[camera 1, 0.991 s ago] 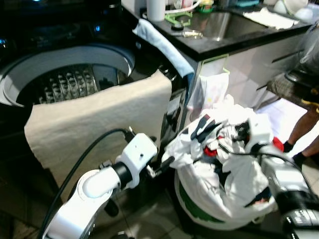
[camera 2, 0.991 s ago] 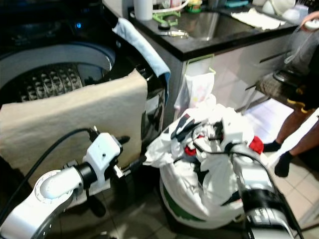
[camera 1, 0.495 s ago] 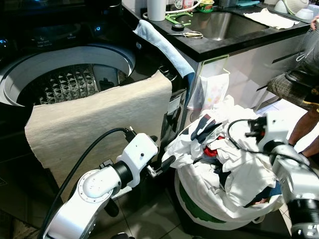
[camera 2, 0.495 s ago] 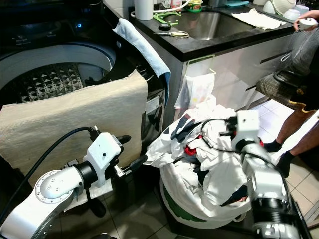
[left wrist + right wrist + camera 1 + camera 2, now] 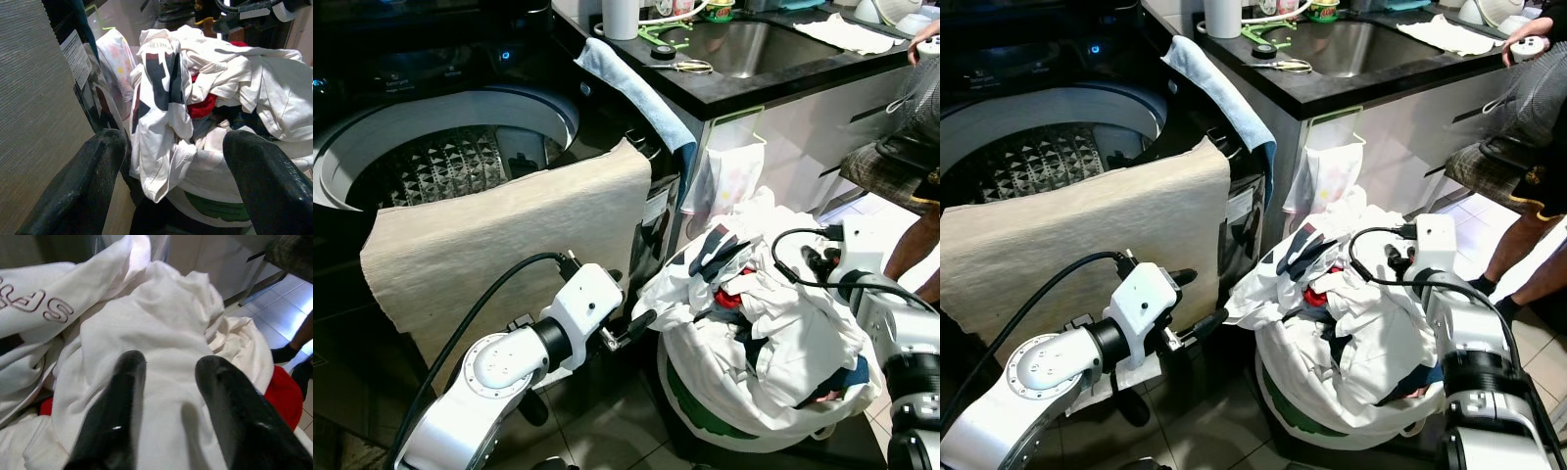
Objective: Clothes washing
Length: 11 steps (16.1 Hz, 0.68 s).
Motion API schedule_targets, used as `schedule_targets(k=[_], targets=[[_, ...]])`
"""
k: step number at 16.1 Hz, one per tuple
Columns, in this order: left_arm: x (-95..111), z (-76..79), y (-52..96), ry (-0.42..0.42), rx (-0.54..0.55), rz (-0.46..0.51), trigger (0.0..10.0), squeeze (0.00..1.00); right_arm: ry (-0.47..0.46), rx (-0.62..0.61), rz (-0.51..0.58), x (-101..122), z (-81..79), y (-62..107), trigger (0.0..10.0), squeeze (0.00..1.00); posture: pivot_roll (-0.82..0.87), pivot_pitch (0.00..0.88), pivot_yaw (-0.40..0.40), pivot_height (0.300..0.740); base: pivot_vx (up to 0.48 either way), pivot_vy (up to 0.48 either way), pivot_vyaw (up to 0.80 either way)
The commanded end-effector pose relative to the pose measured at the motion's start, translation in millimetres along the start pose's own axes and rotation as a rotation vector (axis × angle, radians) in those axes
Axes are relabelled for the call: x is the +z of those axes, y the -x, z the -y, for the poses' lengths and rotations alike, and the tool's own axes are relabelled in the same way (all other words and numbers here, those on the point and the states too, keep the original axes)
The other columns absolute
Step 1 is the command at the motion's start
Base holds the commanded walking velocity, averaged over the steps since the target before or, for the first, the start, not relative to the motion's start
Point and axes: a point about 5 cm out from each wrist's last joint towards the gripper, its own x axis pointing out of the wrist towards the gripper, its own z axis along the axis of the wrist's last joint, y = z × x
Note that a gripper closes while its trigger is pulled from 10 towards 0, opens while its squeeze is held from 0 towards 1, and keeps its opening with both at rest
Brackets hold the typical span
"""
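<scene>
Kitchen-laundry corner, tiled floor: a top-loading washing machine [image 5: 450,147] stands open at the upper left of the frame, a beige towel [image 5: 509,245] draped over its front edge and a blue cloth [image 5: 636,93] hanging from its corner beside the black tabletop [image 5: 773,83] and its sink [image 5: 754,44]. At lower centre, a white laundry basket [image 5: 705,411] overflows with clothes [image 5: 754,313], mostly white with a red piece showing through. The left gripper [image 5: 166,161] hovers just beside the basket's left side, its jaws spread wide and holding nothing, aimed at a white-and-dark garment [image 5: 161,98] spilling over the rim. The right gripper [image 5: 166,382] sits low over the heap at the right of the frame, jaws parted with a fold of white cloth [image 5: 161,323] bulging between them, not visibly pinched. A person's legs [image 5: 1518,274] stand at the far right edge.

The heap is tangled, so a pull on one piece could drag others out onto the floor. The loose hanging garment might slip from a shallow pinch on the way to the drum. The draped towel could snag a lifted load at the machine's edge.
</scene>
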Motion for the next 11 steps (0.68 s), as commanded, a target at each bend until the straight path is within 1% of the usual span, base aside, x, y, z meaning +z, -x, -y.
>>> schedule_targets(k=[1,2,4,5,6,8,9,10,11], targets=[[5.0,-0.7,2.1,-0.017,-0.01,0.008,10.0,0.0,0.023,0.045,-0.042,2.8,-0.6,-3.0,10.0,1.0,0.03,0.023,0.002,0.719,0.0,0.0,0.0],[4.9,-0.7,2.3,-0.018,-0.01,0.007,10.0,0.0,0.029,0.076,-0.051,2.4,-3.2,-3.9,10.0,1.0,0.03,0.023,0.002,0.719,0.0,0.0,0.0],[4.9,-1.5,3.1,-0.021,-0.012,0.002,10.0,0.0,0.037,0.223,-0.104,-0.6,-18.9,-6.0,10.0,1.0,0.04,0.026,0.004,0.719,0.0,0.0,0.0],[5.0,-1.5,3.2,-0.022,-0.012,0.002,10.0,0.0,0.039,0.248,-0.119,-2.0,-21.6,-6.1,10.0,1.0,0.04,0.026,0.004,0.719,0.0,0.0,0.0],[4.9,-1.3,3.2,-0.023,-0.014,0.0,10.0,0.0,0.056,0.261,-0.171,-10.5,-24.9,-6.8,10.0,1.0,0.04,0.026,0.004,0.719,0.0,0.0,0.0],[5.0,-1.1,3.6,-0.025,-0.021,-0.003,10.0,0.0,0.082,0.209,-0.251,-27.0,-24.2,-8.8,10.0,1.0,0.04,0.027,0.005,0.719,0.0,0.0,0.0],[5.0,-0.9,3.7,-0.025,-0.024,-0.003,10.0,0.0,0.08,0.201,-0.274,-31.6,-23.5,-8.5,10.0,0.8,0.04,0.028,0.005,0.719,0.0,0.0,0.0],[5.0,-0.7,4.1,-0.025,-0.026,-0.004,10.0,0.0,0.062,0.165,-0.311,-39.5,-19.1,-7.4,10.0,0.0,0.04,0.028,0.005,0.719,0.0,0.0,0.0],[5.1,-0.6,4.2,-0.024,-0.026,-0.003,10.0,0.0,0.064,0.149,-0.314,-40.8,-16.6,-6.9,10.0,0.0,0.04,0.029,0.006,0.719,0.0,0.0,0.0]])
